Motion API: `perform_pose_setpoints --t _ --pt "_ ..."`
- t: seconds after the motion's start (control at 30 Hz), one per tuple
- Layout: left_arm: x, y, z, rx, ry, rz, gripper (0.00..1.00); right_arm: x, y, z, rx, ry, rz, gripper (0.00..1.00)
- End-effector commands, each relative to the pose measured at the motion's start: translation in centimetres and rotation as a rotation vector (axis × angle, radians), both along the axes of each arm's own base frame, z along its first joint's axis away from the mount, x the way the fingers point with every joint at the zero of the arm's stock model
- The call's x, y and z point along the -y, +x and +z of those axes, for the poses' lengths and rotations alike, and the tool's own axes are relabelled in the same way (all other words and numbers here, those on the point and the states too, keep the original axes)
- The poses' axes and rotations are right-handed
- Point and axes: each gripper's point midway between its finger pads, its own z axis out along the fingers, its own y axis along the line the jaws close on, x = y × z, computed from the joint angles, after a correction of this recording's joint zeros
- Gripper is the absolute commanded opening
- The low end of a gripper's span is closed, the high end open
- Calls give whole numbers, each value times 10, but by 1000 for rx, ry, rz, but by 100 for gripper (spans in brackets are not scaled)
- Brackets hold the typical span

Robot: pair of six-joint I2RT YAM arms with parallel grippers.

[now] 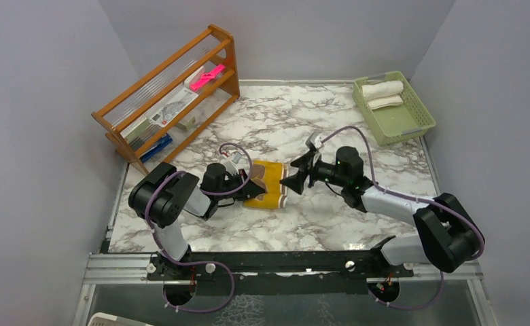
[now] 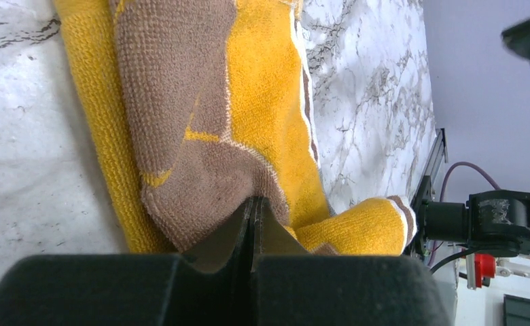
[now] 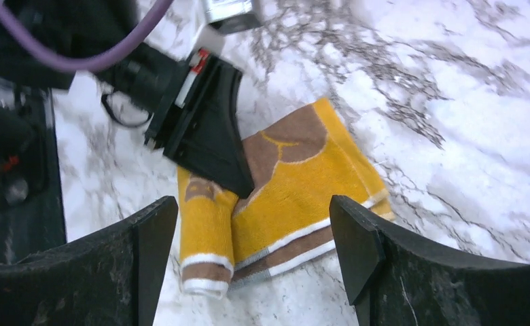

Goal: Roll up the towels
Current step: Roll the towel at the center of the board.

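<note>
Step in hand: rolling the mustard-yellow towel. I judge it is about half done, because one end is wound into a short roll and the rest lies flat.
Towel place: centre of the top view, on the marble table, between the two grippers. In the right wrist view the roll sits at the lower left of the cloth and the flat part runs to the upper right.
Left gripper: clenched, jaws together. The tips press into the brown face of the towel just beside the roll. Whether a bit of cloth is caught between them I cannot tell.
Right gripper: released, jaws wide apart and nothing between them. It hangs over the striped edge of the towel and does not touch it.
Other towels: two cream-white towels lie rolled in the green basket, upper right of the top view, well apart from the arms. Those look finished.
Next move calls for: probably the open jaws must come down on the roll, catch it, and turn it over the flat part, while the left tips keep the cloth from sliding.
Care: the roll is soft and loose, so a grip at one end only could make it go crooked or come open.
</note>
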Motion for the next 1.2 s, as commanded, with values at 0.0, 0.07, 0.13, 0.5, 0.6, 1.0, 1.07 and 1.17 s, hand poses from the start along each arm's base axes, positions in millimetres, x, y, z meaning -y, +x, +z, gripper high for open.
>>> perform_pose_setpoints --t 0.0,0.07,0.13,0.5,0.6,1.0,1.07,1.17 --pt "-20 -26 -53 -152 153 12 0 -20 -36 7 428 -12 250 84" --pt "-20 -26 -54 -152 155 12 0 -33 -49 -9 480 -88 317 85" --pt "-21 -26 -55 -155 159 14 0 -47 -56 -31 494 -198 381 82" --pt "-23 -25 -55 -155 168 25 0 -59 -66 -72 496 -397 426 65" --pt "-22 -25 -55 -153 168 22 0 -57 -63 -79 473 -435 413 61" --pt "-29 -24 -48 -143 167 47 0 -64 -63 -104 344 -487 458 38" --pt "-30 -22 -40 -136 151 56 0 -67 -67 -100 324 -463 466 35" --pt "-33 -14 -25 -110 127 81 0 -76 -79 -91 286 -376 494 32"
